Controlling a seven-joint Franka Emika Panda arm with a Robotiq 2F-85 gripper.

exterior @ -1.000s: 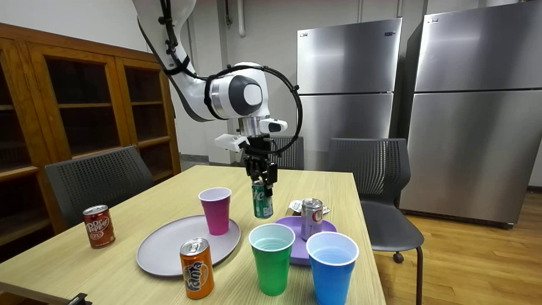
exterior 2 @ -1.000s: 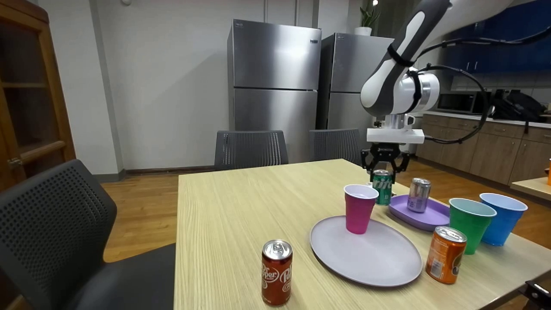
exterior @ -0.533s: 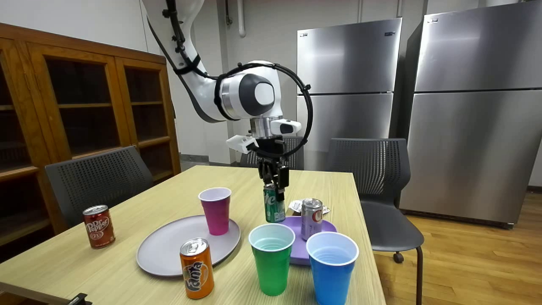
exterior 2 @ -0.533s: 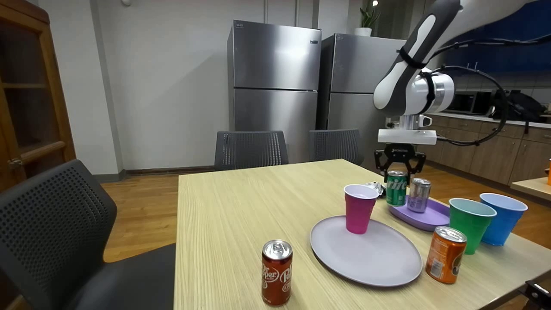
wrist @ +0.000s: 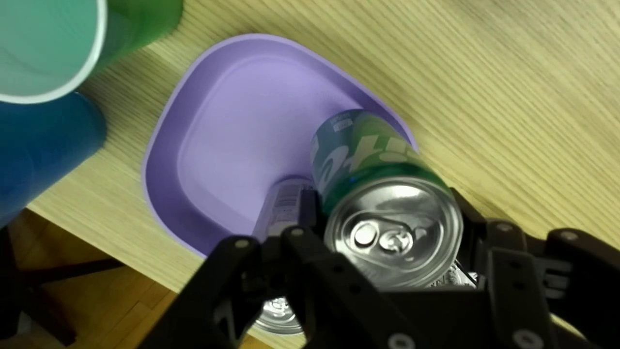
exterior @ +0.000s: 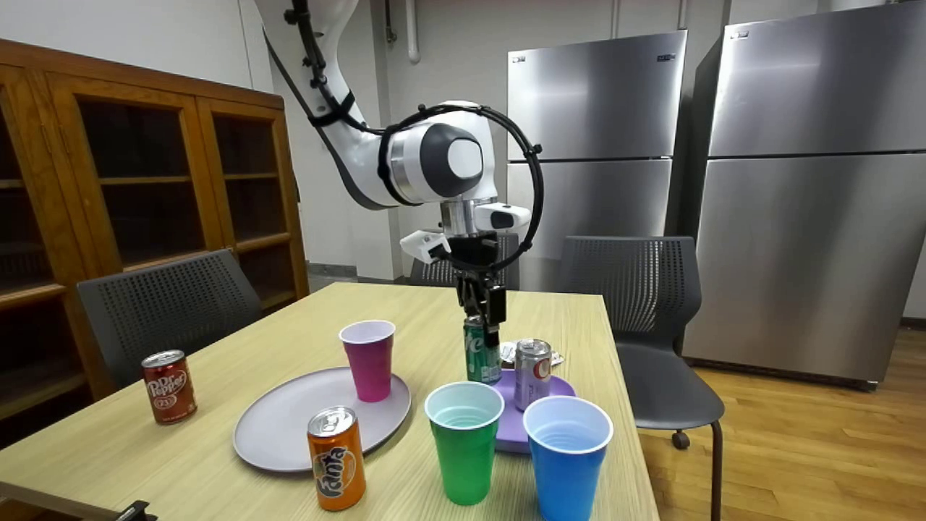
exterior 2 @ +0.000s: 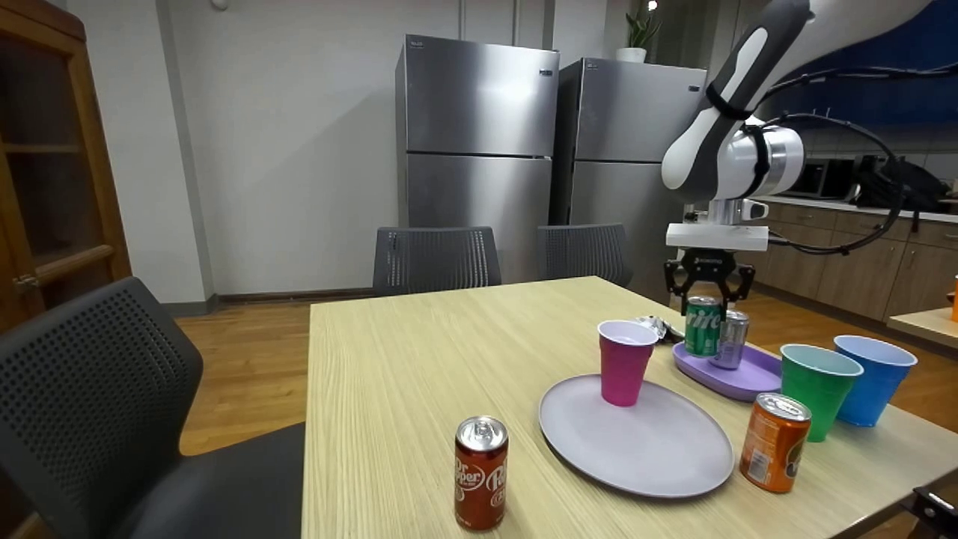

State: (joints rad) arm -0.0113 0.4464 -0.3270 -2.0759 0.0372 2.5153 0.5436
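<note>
At purple tray (wrist: 237, 131): arm (exterior: 441, 159) angled down, gripper (exterior 2: 703, 311) vertical, holding upright green Sprite can (exterior 2: 702, 335).

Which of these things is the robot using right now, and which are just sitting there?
Part of the job, it seems:
Sprite can, gripped by the end effector
purple tray, right by that can
silver can in that tray, perhaps

Just lying about, probably:
Dr Pepper can
Fanta can
pink cup on the gray plate
green cup
blue cup
crumpled wrapper
</note>
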